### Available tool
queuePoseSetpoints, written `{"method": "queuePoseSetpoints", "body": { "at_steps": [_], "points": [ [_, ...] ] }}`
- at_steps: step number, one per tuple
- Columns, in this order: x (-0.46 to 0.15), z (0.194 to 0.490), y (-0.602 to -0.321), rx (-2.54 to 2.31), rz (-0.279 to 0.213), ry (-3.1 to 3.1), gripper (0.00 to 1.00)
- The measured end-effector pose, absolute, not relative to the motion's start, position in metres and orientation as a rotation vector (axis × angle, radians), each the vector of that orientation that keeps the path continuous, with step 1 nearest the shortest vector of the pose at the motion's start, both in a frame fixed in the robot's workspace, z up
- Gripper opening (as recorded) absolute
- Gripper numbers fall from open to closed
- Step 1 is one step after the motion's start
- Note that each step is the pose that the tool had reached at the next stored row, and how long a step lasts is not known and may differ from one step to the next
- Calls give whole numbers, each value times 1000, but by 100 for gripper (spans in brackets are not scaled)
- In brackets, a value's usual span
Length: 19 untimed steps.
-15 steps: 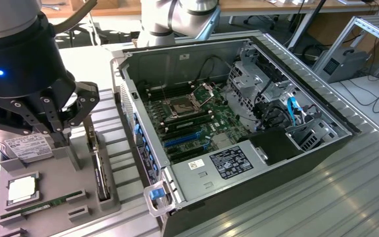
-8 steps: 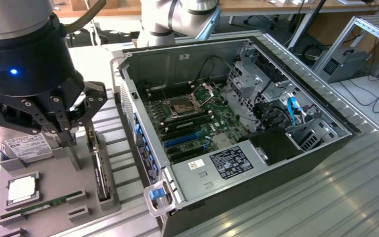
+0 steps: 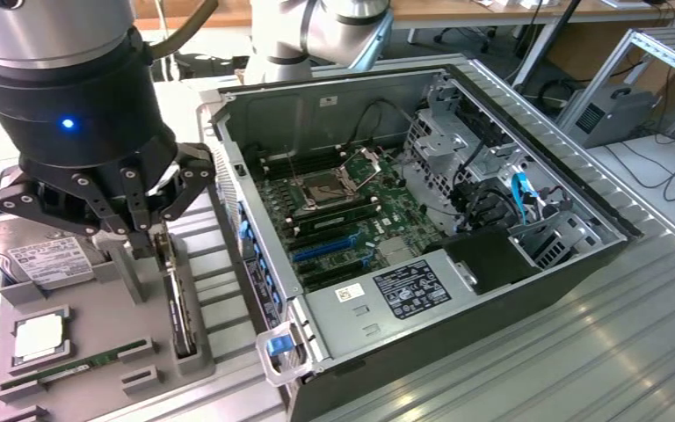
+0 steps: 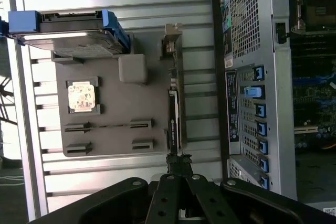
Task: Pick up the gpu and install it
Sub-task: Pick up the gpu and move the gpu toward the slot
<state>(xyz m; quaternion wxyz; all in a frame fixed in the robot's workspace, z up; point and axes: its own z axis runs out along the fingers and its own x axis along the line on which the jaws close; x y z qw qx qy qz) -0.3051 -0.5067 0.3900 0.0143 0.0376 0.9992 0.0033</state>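
— So, where do we stand with the gpu (image 3: 180, 308)?

— Barely begun, we'd say. It stands on its long edge in its slot of the grey tray (image 4: 113, 103), on the side of the tray nearest the case (image 3: 314, 110). In the wrist view its silver bracket (image 4: 171, 35) is at the end by the drive (image 3: 47, 262).

— And our hand (image 3: 141, 249)?

— It hangs above the tray with its fingers pressed together. We see nothing between them. It looks clear of the card, not touching it.

— Is it lined up, at least?

— Roughly. From the wrist, the fingertips sit on the same line as the card's top edge, near the end away from the bracket. How high it hangs above the card we can't judge.

— So nothing is picked up?

— Nothing. The gpu is fully seated in the tray, upright and undisturbed as far as we can see. The drive and the other parts lie in their own places beside it.

— And the case?

— It lies on its side on the counter (image 3: 572, 352) with the panel off, the board facing up. The blue slots (image 3: 320, 249) on the board look free, with no card standing in them.

— Our tally, then?

— We count the approach as partly made: the hand is over the right part. The grasp, the lift, the carry to the case and the seating in a slot are all not yet done.
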Motion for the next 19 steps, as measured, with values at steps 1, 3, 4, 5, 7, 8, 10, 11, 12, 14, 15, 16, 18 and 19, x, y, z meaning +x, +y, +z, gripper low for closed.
{"method": "queuePoseSetpoints", "body": {
  "at_steps": [1,3,4,5,7,8,10,11,12,14,15,16,18,19],
  "points": [
    [-304,390,-507,117,10,3111,11],
    [-302,390,-507,117,9,3111,11],
    [-301,390,-507,117,8,3111,11],
    [-300,390,-507,117,8,3111,11],
    [-299,390,-507,117,8,3111,11],
    [-299,390,-507,117,8,3111,11],
    [-298,390,-507,117,8,3111,11],
    [-298,390,-507,117,8,3111,11],
    [-298,390,-507,117,8,3111,11],
    [-298,390,-507,117,8,3111,11],
    [-298,390,-507,117,8,3111,11],
    [-298,390,-507,117,8,3111,17],
    [-298,390,-507,117,8,3111,29],
    [-298,390,-507,117,8,3111,36]
  ]
}}
